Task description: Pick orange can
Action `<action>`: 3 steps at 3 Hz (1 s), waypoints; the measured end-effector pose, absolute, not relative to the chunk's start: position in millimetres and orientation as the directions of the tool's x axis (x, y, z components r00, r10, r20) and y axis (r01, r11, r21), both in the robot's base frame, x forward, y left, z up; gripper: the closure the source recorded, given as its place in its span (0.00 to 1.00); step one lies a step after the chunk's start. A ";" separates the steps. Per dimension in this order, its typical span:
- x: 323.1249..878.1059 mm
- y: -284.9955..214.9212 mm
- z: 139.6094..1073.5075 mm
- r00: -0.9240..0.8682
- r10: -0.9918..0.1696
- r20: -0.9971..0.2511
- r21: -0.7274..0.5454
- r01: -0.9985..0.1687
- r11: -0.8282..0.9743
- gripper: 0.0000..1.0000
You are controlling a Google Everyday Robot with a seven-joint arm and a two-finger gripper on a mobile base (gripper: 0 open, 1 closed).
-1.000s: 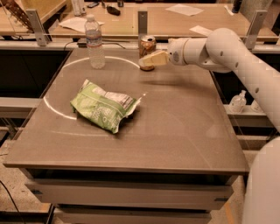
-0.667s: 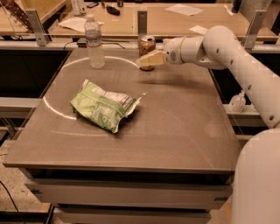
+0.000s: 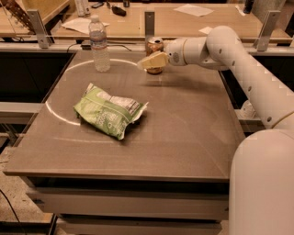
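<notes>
The orange can (image 3: 155,45) stands upright at the far edge of the grey table (image 3: 183,133), right of centre. Its silver rim and top show, and its base shows below. My gripper (image 3: 149,62) is at the can, reaching in from the right on the white arm (image 3: 229,50). Its tan end crosses the front of the can and hides the can's middle. It is open and does not hold the can.
A clear plastic water bottle (image 3: 98,43) stands at the far left of the table. A crumpled green chip bag (image 3: 109,112) lies left of centre. A wooden bench with papers (image 3: 193,9) and metal posts (image 3: 149,25) runs behind the table.
The gripper has moved slightly left across the front of the can. The can, bottle and bag have stayed in place.
</notes>
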State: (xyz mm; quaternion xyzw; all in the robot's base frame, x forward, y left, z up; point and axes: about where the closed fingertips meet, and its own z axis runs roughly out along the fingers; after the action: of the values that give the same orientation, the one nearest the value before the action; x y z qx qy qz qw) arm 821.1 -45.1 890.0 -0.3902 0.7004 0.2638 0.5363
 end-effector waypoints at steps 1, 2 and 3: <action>827.3 -34.9 885.2 -0.130 -0.237 -0.963 -0.020 -0.839 0.544 0.00; 833.4 -26.6 880.5 -0.143 -0.197 -0.970 0.016 -0.846 0.532 0.18; 837.3 -22.4 886.5 -0.116 -0.144 -0.983 0.028 -0.863 0.505 0.40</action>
State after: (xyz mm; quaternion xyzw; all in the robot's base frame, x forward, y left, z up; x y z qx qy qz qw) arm 837.3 -22.4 886.5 -0.3748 0.6716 0.3269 0.5492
